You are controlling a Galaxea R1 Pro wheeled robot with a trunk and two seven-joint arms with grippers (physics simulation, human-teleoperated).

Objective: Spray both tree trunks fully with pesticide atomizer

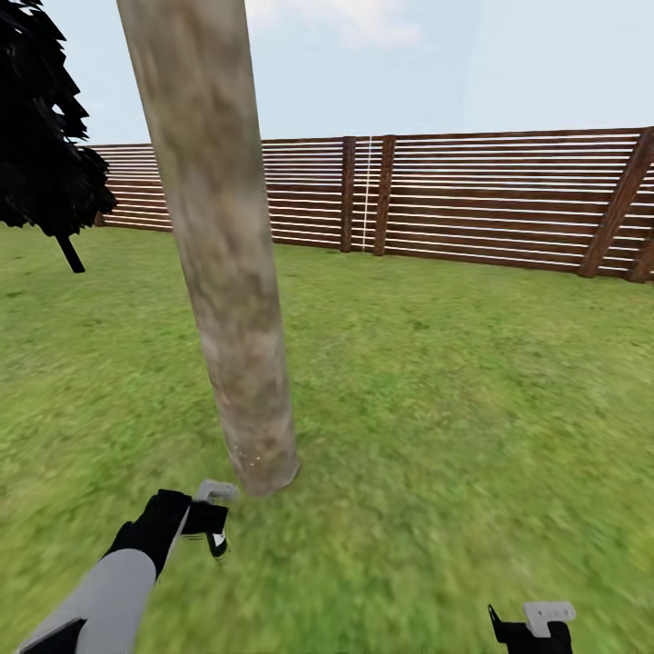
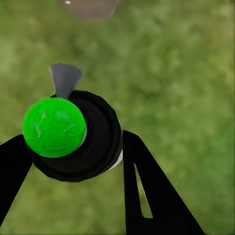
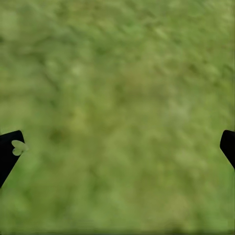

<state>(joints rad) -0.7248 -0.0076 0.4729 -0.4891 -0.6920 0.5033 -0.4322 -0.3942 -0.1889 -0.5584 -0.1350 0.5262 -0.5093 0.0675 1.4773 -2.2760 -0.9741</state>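
Note:
A thick grey-beige tree trunk [image 1: 227, 300] rises from the grass floor [image 1: 436, 409] left of centre, with a few tiny white specks of pesticide low on its bark. My left gripper [image 1: 195, 522] is shut on the pesticide atomizer [image 1: 214, 498], held just in front of the trunk's base. In the left wrist view the atomizer [image 2: 73, 134] has a black round body, a bright green ball top and a grey nozzle pointing toward the trunk's foot [image 2: 88, 7], and sits between my black fingers [image 2: 147, 191]. My right gripper [image 1: 531, 627] hangs open over bare grass, low at the right.
A brown slatted fence [image 1: 472, 195] closes off the lawn at the back. A very dark leaning tree [image 1: 41, 136] stands at the far left. Open grass stretches to the right of the trunk.

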